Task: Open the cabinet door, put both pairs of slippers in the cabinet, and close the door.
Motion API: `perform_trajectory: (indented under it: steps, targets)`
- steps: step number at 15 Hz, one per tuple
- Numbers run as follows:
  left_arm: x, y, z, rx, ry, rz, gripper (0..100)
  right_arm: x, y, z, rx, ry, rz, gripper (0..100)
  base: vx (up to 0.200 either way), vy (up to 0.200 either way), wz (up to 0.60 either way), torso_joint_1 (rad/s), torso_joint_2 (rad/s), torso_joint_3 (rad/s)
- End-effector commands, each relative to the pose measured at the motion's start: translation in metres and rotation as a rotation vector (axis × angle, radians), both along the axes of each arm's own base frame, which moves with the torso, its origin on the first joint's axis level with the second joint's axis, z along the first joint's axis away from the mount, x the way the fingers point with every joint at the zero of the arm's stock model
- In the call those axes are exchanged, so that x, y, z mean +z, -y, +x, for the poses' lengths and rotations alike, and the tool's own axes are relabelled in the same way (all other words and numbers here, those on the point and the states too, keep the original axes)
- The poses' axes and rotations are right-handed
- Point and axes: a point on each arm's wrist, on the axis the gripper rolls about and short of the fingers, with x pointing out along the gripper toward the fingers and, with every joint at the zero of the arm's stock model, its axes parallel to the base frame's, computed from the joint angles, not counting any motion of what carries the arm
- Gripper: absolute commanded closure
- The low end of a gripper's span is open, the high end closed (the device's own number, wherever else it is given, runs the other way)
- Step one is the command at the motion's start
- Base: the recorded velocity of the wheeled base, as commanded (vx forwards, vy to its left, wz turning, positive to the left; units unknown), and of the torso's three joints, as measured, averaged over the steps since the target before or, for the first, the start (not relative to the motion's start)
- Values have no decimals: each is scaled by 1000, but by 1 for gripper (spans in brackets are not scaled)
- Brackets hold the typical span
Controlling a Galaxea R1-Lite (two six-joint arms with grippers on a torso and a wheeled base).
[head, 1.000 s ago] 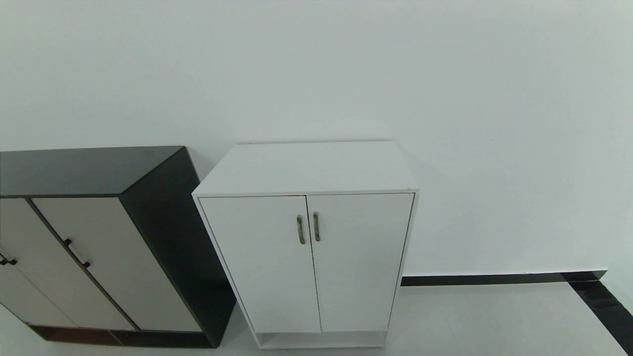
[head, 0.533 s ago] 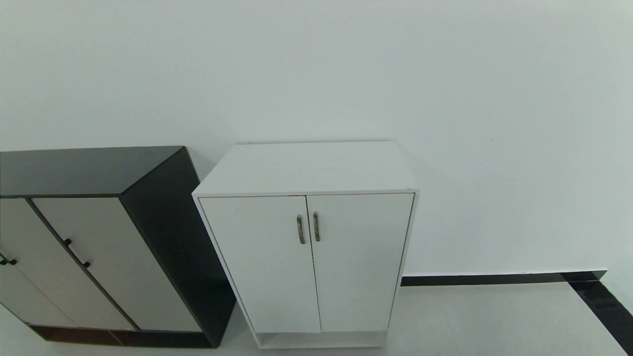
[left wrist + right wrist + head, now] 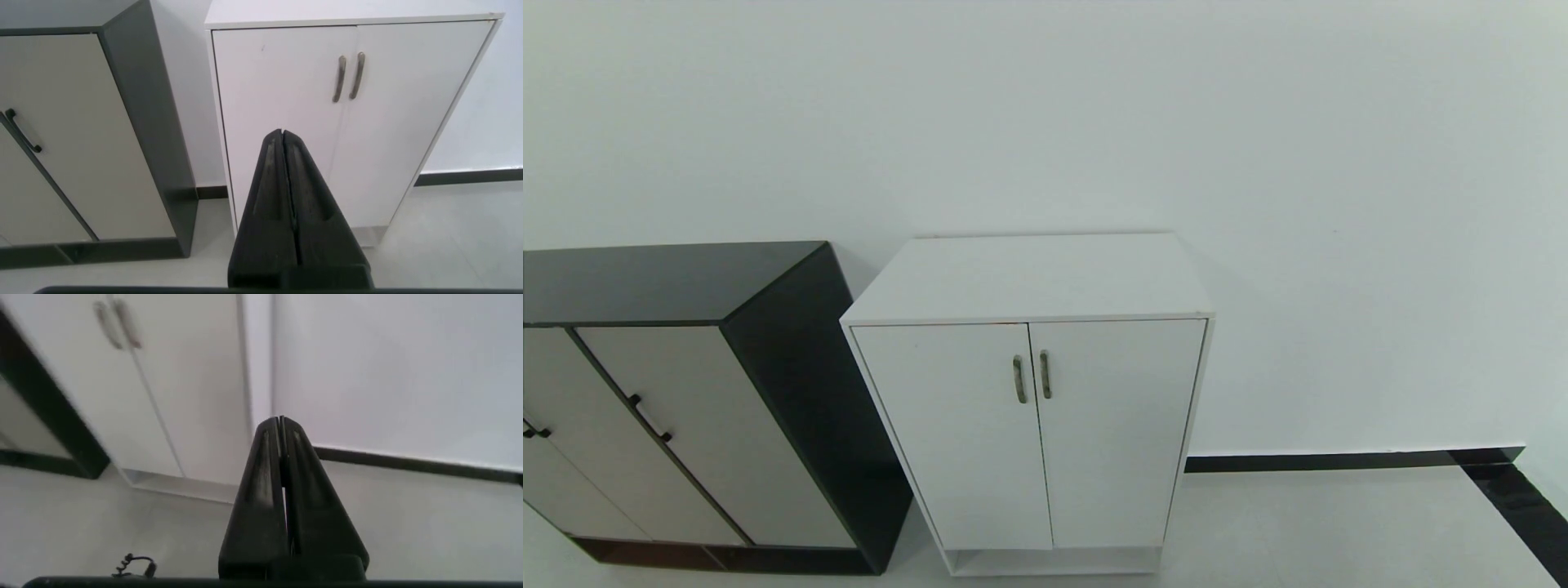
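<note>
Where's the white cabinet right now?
In the head view the white cabinet stands in the middle against the wall, directly right of the black cabinet.

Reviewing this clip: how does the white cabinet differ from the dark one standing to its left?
The white cabinet is white all over, while the dark cabinet has a black body with pale door fronts. The white cabinet's metal handles sit side by side where its two doors meet. The dark cabinet's black handle is thin and dark against its door. Both have every visible door shut.
</note>
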Motion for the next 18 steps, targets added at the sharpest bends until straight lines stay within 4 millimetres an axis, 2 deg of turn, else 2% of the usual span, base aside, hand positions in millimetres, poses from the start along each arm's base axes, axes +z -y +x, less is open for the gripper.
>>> perform_trajectory:
  steps: [1,6,15,17,18]
  targets:
    - [0,0,0,0,-2,0,100,1,-1,4,-89,-50,-6,100,0,0,0,0,0,0]
    - [0,0,0,0,-2,0,100,-1,-2,-4,-175,49,2,100,0,0,0,0,0,0]
    - [0,0,0,0,-2,0,100,0,-1,0,-194,-4,37,100,0,0,0,0,0,0]
    - [0,0,0,0,-2,-2,100,-3,-1,-10,-141,130,28,100,0,0,0,0,0,0]
    - [0,0,0,0,-2,-2,100,-2,-1,-10,-137,130,9,100,0,0,0,0,0,0]
